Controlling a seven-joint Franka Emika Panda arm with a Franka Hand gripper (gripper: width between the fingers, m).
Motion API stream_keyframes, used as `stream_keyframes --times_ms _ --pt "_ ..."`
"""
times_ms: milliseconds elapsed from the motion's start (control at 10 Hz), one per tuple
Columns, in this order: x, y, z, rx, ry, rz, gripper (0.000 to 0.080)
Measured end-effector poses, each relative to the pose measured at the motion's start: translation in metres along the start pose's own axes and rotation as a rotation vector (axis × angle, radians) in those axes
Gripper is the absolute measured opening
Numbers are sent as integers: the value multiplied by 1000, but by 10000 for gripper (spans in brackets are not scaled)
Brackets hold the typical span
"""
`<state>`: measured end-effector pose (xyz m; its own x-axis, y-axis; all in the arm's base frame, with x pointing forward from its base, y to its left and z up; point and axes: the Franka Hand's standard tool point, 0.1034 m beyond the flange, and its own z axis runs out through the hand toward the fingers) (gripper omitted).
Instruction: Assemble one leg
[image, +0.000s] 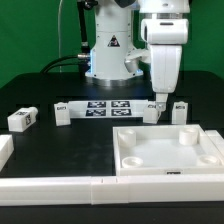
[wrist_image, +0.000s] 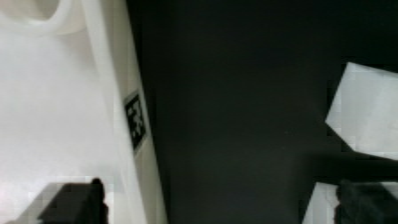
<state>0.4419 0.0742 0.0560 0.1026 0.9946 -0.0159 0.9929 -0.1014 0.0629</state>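
Observation:
My gripper (image: 158, 110) hangs low over the table, just behind the far edge of the large white panel (image: 165, 150). A small white leg (image: 181, 108) stands on the exterior view's right of it, and a tagged white piece (image: 152, 105) sits by the fingertips. Two more legs (image: 62, 111) (image: 22, 119) are towards the exterior view's left. In the wrist view the gripper (wrist_image: 217, 195) is open wide, with mostly dark table between the fingers (wrist_image: 71, 202). The panel's tagged edge (wrist_image: 107, 120) lies beside one finger. A white piece (wrist_image: 365, 110) lies near the other; I cannot tell which part it is.
The marker board (image: 105, 108) lies flat in front of the robot base (image: 108, 60). Long white border bars (image: 60, 185) run along the front, and another white bar (image: 5, 150) lies at the exterior view's left edge.

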Motion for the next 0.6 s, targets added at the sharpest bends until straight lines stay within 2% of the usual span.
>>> stream_keyframes --times_ms 500,600 --pt "2 -1 0 14 16 476 649" --pt "1 -5 2 7 45 619 649"
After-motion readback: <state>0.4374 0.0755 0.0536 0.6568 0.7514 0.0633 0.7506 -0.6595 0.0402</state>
